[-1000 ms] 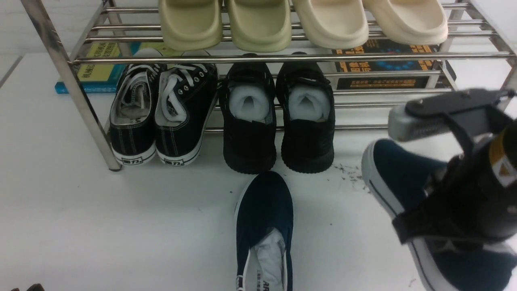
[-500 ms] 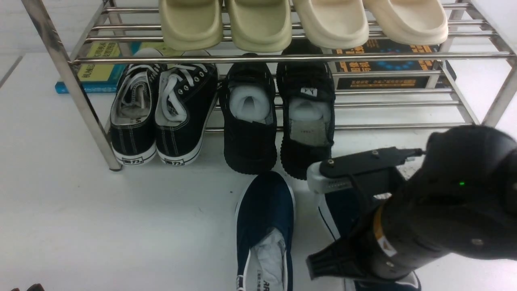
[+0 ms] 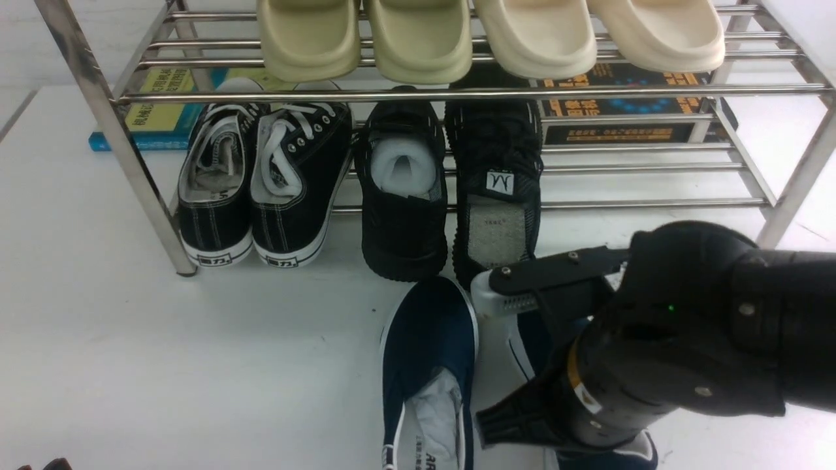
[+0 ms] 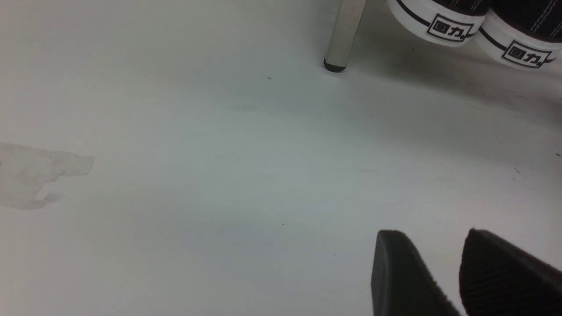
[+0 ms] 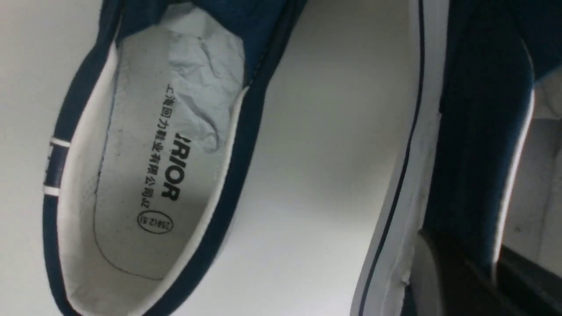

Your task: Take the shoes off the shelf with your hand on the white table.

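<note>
One navy shoe [image 3: 428,365] lies on the white table [image 3: 196,359] in front of the shelf [image 3: 457,93], toe toward it; its printed lining shows in the right wrist view [image 5: 145,153]. The second navy shoe [image 3: 530,339] is right beside it, mostly hidden under my right hand [image 3: 653,352]. My right gripper [image 5: 491,259] is shut on that shoe's blue side wall [image 5: 474,131]. Whether its sole rests on the table I cannot tell. My left gripper [image 4: 432,237] stands open over bare table with nothing between its fingers.
The lower tier holds black lace-up sneakers [image 3: 261,183] and all-black shoes [image 3: 450,189]. Several cream slippers [image 3: 424,39] sit on the top tier, with books [image 3: 163,111] behind. A shelf leg [image 4: 344,35] stands ahead of my left gripper.
My right arm has swung left and lower, bringing the second navy shoe beside the first. The right all-black shoe has tipped toe up and now shows its tongue label.
</note>
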